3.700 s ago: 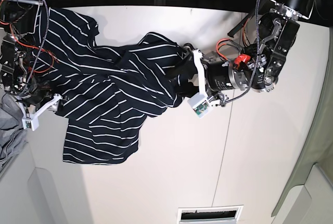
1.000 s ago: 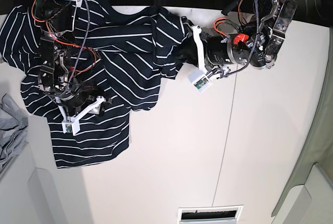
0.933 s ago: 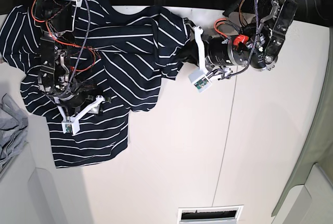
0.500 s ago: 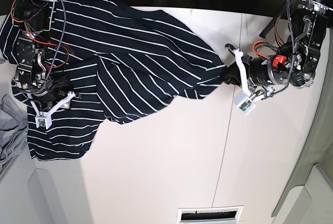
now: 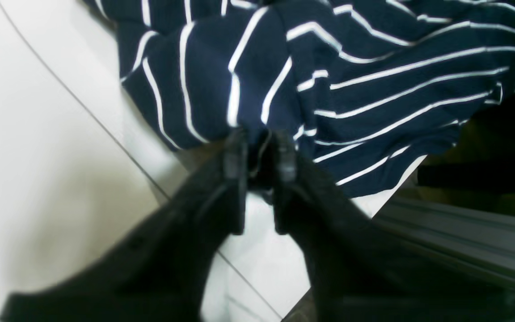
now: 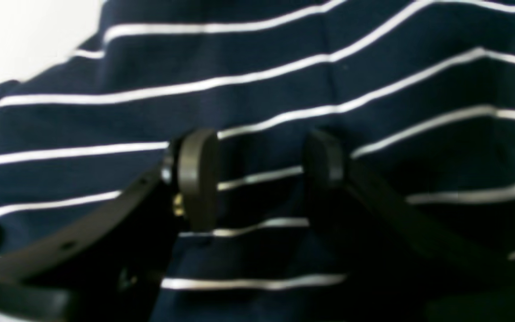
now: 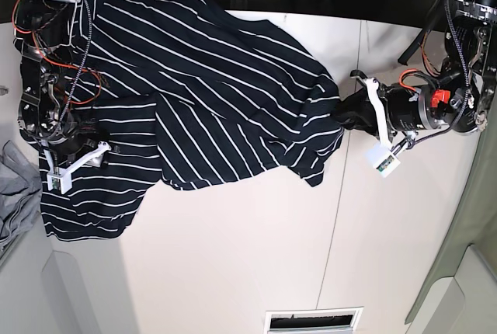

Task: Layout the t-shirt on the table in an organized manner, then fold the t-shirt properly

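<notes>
Base: one t-shirt, two tools, one table.

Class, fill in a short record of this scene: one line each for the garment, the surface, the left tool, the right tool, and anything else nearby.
garment: t-shirt, dark with thin white stripes, spread across the far side but rumpled and partly overlapped on itself
surface: white table with a thin dark seam
left tool: left tool at the shirt's edge, fingers close together with a narrow gap, fabric at the tips
right tool: right tool with fingers apart, above striped fabric
nearby: grey cloth at the table's edge
</notes>
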